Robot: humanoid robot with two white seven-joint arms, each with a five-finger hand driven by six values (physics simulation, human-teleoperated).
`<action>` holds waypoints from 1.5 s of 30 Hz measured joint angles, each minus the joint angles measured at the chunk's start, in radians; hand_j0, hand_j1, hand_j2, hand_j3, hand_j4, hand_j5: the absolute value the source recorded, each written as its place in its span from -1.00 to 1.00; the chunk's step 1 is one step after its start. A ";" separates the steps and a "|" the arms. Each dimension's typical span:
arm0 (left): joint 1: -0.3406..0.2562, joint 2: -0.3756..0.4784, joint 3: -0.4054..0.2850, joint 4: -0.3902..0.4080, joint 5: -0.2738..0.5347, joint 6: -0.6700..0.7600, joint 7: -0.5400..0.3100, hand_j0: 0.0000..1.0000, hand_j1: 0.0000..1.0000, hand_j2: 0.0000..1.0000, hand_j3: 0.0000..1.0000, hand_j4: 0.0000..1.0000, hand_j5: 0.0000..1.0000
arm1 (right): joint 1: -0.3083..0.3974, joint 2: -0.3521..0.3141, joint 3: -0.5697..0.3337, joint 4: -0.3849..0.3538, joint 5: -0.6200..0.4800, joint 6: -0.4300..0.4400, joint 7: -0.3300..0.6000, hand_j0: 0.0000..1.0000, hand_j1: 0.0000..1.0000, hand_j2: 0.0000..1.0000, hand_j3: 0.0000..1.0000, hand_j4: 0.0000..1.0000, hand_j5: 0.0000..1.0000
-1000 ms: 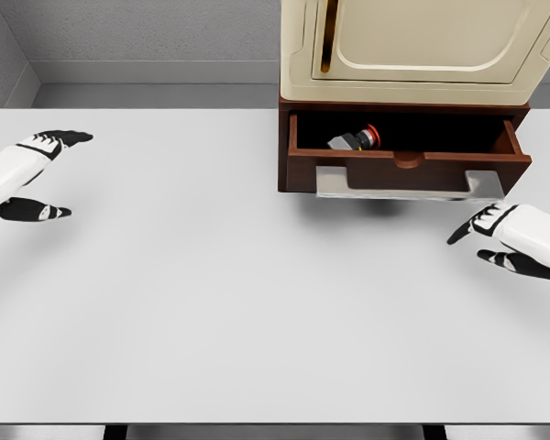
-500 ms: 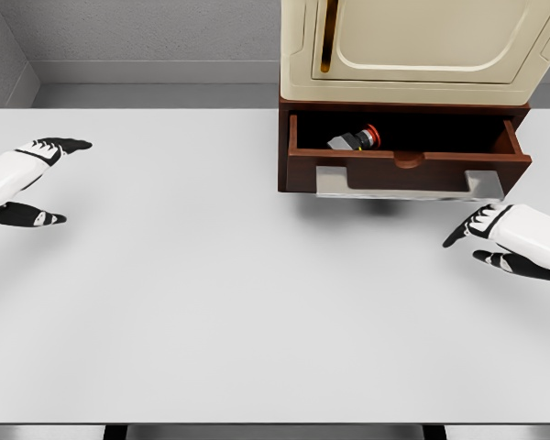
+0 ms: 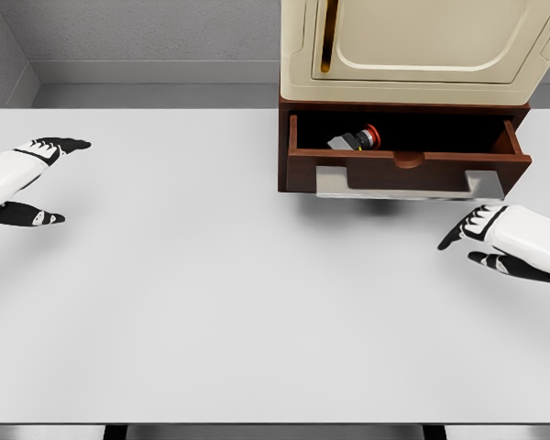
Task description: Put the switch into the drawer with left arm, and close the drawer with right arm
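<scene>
Inside the open drawer [image 3: 405, 158], the switch [image 3: 356, 139] is seen lying on its side, its red button end turned toward the right and its grey body toward the left. It is placed left of the drawer's middle, close behind the front panel, and is touched by neither hand. The drawer is pulled out from a dark brown wooden base [image 3: 285, 147], and a small rounded notch [image 3: 407, 160] is cut in the middle of its front edge. Above the base, a cream-coloured cabinet [image 3: 412, 46] with a rounded door panel is mounted; a brass-toned handle strip [image 3: 326, 41] is fixed down the door's left side.

The left hand [image 3: 23, 179] is held at the far left edge of the white table [image 3: 211, 293], well apart from the drawer. Its fingers are spread and relaxed, the thumb parted from the others, and nothing is gripped. The right hand [image 3: 500, 240] is held low at the right, in front of the drawer and below its right front corner, near it but not touching. Its dark-tipped fingers are pointed left and loosely spread, and nothing is held in them. A dark shadow of the drawer front is cast on the table just under it.
</scene>
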 measured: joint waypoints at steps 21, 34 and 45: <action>0.008 0.001 -0.002 -0.013 0.001 0.000 -0.003 1.00 1.00 1.00 1.00 1.00 1.00 | -0.017 0.007 -0.011 -0.021 0.027 -0.005 0.022 0.28 0.28 0.28 0.28 0.28 0.28; 0.005 0.008 -0.003 -0.018 0.010 0.000 -0.047 1.00 1.00 1.00 1.00 1.00 1.00 | -0.060 0.018 -0.005 0.058 0.011 -0.005 0.020 0.31 0.31 0.31 0.31 0.31 0.31; 0.003 0.011 -0.001 -0.019 0.008 0.000 -0.049 1.00 1.00 1.00 1.00 1.00 1.00 | -0.025 -0.009 -0.016 -0.007 0.005 0.000 0.013 0.28 0.28 0.28 0.28 0.28 0.28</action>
